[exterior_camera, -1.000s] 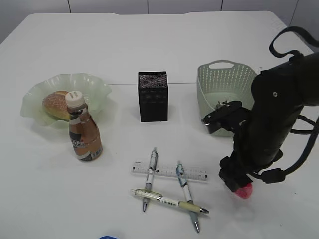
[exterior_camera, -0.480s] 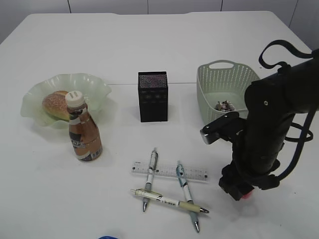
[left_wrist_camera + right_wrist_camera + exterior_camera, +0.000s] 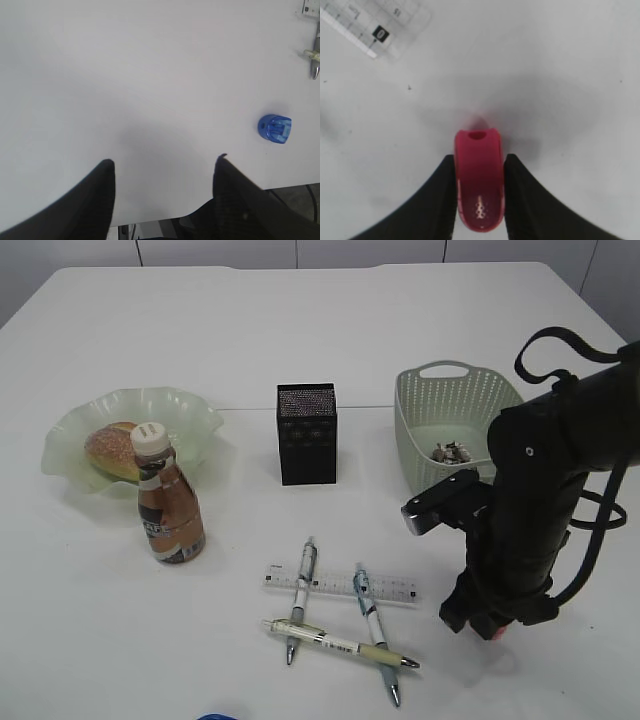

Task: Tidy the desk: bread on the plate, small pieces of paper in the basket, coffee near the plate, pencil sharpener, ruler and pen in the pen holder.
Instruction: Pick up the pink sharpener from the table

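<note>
Pencil sharpener (image 3: 478, 180), the red one, sits between our right gripper (image 3: 479, 192)'s two fingers, which press against both its sides on the table (image 3: 300, 340). From the exterior view we see only a sliver of red under the right arm; the fingers' dark tips show there. Our left gripper (image 3: 162, 192) hangs over bare tabletop with its fingers spread and nothing between them. A blue sharpener (image 3: 274, 128) lies near the table edge, cut off at the bottom of the exterior view. The ruler (image 3: 340, 585) lies under two pens, with a third pen crossing their tips. Paper scraps (image 3: 455, 451) lie in the basket (image 3: 415, 405), too small to make out. The bread (image 3: 112, 448) is partly hidden behind the coffee bottle (image 3: 168, 508).
</note>
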`<state>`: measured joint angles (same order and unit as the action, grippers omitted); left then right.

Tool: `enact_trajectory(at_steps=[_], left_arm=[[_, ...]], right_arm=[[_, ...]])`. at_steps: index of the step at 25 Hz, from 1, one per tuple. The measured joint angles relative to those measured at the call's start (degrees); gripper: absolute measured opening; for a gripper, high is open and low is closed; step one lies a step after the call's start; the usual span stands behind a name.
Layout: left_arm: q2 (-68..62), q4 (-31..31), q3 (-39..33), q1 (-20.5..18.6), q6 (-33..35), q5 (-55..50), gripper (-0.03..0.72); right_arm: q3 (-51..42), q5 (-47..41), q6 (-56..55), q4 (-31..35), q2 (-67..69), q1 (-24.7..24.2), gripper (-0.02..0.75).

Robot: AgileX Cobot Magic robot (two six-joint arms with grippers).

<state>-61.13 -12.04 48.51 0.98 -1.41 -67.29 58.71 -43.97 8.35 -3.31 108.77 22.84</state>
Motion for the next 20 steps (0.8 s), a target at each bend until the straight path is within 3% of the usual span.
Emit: enact_trajectory(at_steps=[13, 20], left_arm=[[0.0, 0.0, 0.0, 0.0, 0.0, 0.3, 0.438], [0.0, 0.0, 0.0, 0.0, 0.0, 0.5, 0.433]], right_arm=[[0.0, -1.2, 0.1, 0.8, -2.6, 0.0, 0.184], [3.6, -1.9, 0.2, 6.6, -6.3, 0.0, 0.184]])
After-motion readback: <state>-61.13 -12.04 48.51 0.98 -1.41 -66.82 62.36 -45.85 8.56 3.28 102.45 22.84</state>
